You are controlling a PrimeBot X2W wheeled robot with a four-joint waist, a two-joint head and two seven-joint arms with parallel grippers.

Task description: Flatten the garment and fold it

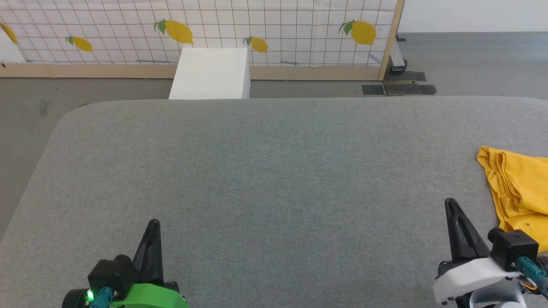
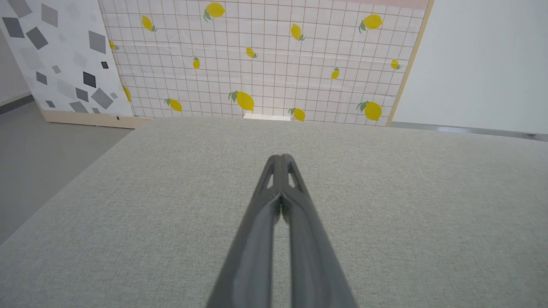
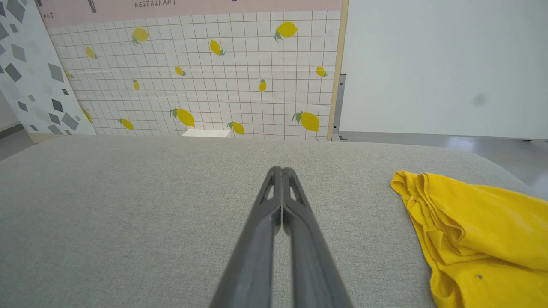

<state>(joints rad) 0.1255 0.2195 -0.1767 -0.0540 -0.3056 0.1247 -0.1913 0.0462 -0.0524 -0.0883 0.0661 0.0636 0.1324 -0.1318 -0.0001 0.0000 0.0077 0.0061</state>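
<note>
The mustard-yellow T-shirt [image 1: 520,190] lies crumpled at the right edge of the grey padded table [image 1: 265,171], partly cut off by the frame; its print is hidden. In the right wrist view the T-shirt [image 3: 479,231] lies to the right of my right gripper [image 3: 281,170], a short way off and not touched. My right gripper [image 1: 450,203] is shut with nothing in it, just left of the shirt. At the lower left my left gripper [image 1: 153,223] rests shut and empty over bare cloth; its closed fingertips [image 2: 281,159] point across the table.
A white box [image 1: 210,73] stands on the floor behind the table's far edge. Behind it runs a lemon-print grid panel [image 1: 274,30] with a wooden frame. The table's left edge [image 1: 30,179] drops to grey floor.
</note>
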